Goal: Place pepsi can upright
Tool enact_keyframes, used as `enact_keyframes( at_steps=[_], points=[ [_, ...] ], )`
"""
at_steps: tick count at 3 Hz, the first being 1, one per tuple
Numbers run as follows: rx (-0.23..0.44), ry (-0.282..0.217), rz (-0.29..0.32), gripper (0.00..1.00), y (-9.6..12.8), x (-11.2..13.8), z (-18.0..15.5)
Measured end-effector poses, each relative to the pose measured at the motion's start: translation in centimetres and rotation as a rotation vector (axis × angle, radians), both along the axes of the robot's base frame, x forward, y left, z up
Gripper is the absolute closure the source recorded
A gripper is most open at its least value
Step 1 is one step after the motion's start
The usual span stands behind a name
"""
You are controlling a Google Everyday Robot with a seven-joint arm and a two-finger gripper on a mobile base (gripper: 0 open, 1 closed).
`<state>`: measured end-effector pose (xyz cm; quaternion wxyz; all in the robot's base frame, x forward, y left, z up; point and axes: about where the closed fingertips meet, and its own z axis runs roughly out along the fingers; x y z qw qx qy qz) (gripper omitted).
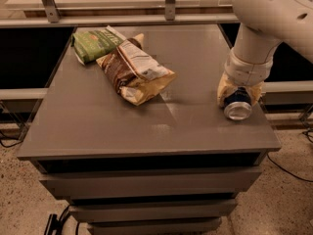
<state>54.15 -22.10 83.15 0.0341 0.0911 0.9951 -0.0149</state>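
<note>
The pepsi can (237, 109) lies tilted on its side at the right edge of the grey table top (146, 126), its silver end facing the camera and its dark-blue body behind. My gripper (238, 98) comes down from the white arm (259, 28) at the upper right. Its cream-coloured fingers (224, 91) stand part open around the can and do not grip it yet.
A brown and cream chip bag (134, 72) lies at the table's middle back, and a green chip bag (95, 44) lies behind it at the back left. The table stands on a drawer cabinet (146, 190). A metal rail (122, 19) runs behind the table.
</note>
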Motion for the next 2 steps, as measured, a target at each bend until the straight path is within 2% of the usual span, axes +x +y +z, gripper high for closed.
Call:
enact_keyframes(
  at_steps=[1, 2],
  points=[
    [0.000, 0.004, 0.004, 0.57, 0.01, 0.02, -0.17],
    [0.000, 0.004, 0.004, 0.73, 0.01, 0.02, -0.06]
  ],
)
